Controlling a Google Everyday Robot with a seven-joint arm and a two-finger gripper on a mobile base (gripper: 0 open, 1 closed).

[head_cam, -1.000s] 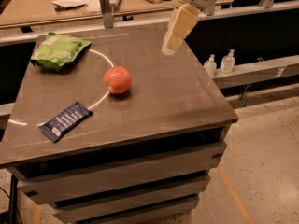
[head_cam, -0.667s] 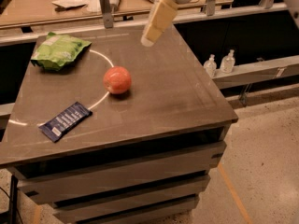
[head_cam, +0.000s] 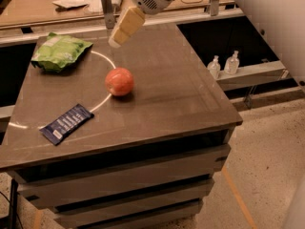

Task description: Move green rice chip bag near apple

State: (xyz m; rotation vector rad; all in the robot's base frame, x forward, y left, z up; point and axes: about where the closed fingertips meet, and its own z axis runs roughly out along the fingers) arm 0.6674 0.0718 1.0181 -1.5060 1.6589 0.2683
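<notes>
— Starting at the left: any change with the green rice chip bag (head_cam: 59, 51)?

— None. Lying puffy at the upper left of the worktop (head_cam: 181, 94), same spot as a second ago, untouched. Well apart from the apple (head_cam: 119, 81).

— And lower left?

— Dark-blue wrapper bar (head_cam: 66, 123), flat, near the front edge. Not moved either, and no part of the job.

— Toward the centre?

— Apple, a little left of middle, sitting right by a pale arc line (head_cam: 102, 61) drawn on the worktop. Unshifted too.

— So what has changed?

— Only the pincer (head_cam: 125, 28). Was hanging right of centre at the top of the frame a second ago. Has slid leftward since, and now hovers over the back part of the worktop, above the apple in the frame and to the right of the bag. Nothing seen in it. Released or clenched: cannot tell.

— Meaning for the task?

— Looks like the approach leg. Headed toward the bag, not yet over it, no contact. None of the actual move done so far. Probably calls for more travel left, then a descent onto the bag's crinkly middle, before any carry back toward the apple.

— Further right?

— Two small bottles (head_cam: 224, 65) on a lower ledge beyond the worktop's right edge. Out of the way.
</notes>
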